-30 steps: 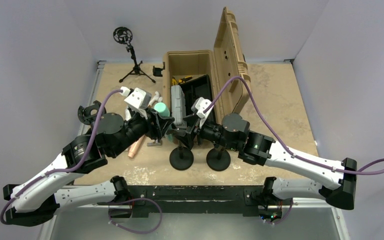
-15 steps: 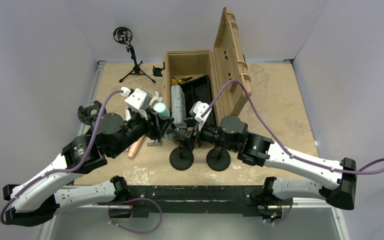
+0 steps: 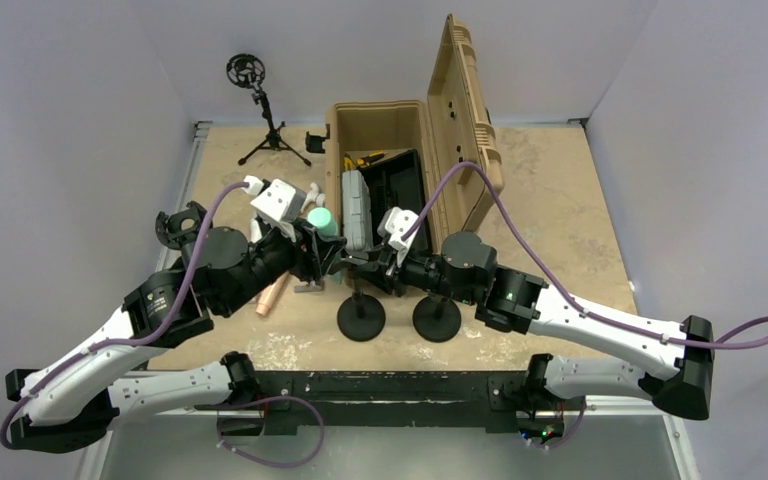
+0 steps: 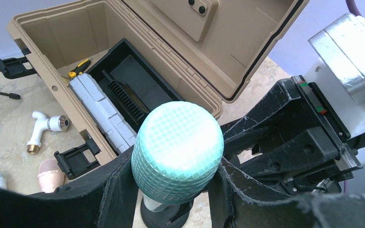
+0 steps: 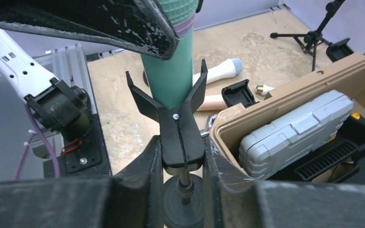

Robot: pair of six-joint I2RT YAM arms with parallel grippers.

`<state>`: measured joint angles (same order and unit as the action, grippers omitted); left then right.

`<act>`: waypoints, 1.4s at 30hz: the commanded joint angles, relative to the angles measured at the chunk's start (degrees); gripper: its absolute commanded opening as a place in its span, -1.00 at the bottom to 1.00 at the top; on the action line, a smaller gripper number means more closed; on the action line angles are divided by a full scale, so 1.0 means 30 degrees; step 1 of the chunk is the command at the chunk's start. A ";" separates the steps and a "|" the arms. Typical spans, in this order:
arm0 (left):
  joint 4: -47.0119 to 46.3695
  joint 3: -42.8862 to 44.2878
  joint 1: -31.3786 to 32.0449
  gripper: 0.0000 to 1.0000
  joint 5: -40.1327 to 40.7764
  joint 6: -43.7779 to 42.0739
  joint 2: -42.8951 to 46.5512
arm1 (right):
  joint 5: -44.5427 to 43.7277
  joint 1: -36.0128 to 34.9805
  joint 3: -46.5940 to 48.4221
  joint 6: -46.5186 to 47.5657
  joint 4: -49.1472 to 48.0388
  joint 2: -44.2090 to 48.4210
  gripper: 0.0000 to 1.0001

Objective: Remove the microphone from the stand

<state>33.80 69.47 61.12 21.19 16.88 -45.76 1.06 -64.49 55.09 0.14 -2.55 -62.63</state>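
Two hands meet over the near middle of the speckled tan counter (image 3: 560,200). The right hand (image 5: 183,161), reaching in from three o'clock, is pressed tight on the black forked clip (image 5: 178,128) atop the black round-based stand (image 3: 362,322), bracing it. The left hand (image 4: 173,190), from nine o'clock, pinches the teal plastic microphone (image 4: 177,147) at its head end. The microphone sits in the clip's fork, not yet freed, so the step in hand looks like the pull-out itself; the next move likely calls for drawing it up out of the fork while the stand is held down. It has a domed, lattice-textured head, a purplish band and a smooth teal barrel. Beyond, at twelve o'clock, the open tan hard case (image 3: 380,120) holds a grey box.
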 commanded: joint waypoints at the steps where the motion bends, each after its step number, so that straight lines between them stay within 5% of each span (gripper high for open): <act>1: -0.0075 0.0498 -0.0101 -1.00 0.0178 -0.0707 -0.0190 | 0.0288 -0.0009 0.0240 0.0705 -0.0954 -0.0187 -1.00; 17: 0.3341 0.4451 -0.0216 -1.00 0.4757 -0.5151 -0.1182 | -0.0309 -0.0015 -0.0069 0.0890 -0.1023 -0.1321 -1.00; 27: 0.4727 0.3245 -0.1734 -1.00 0.6469 -0.4666 -0.0712 | -0.0660 -0.0002 -0.0615 0.0832 -0.1099 -0.1016 -1.00; 35: 0.4608 0.0298 -0.9582 -1.00 0.0654 -0.2489 -0.1599 | -0.0688 -0.0008 -0.0771 0.0627 -0.0982 -0.0648 -1.00; 42: 0.4042 0.0825 -1.4373 -1.00 -0.4044 -0.1732 -0.5977 | -0.0732 -0.0008 -0.0666 0.0621 -0.0984 -0.0312 -1.00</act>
<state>48.45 70.26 22.98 19.53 9.21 -57.41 0.95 -64.55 53.87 1.08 -7.29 -64.31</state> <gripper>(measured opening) 0.477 0.351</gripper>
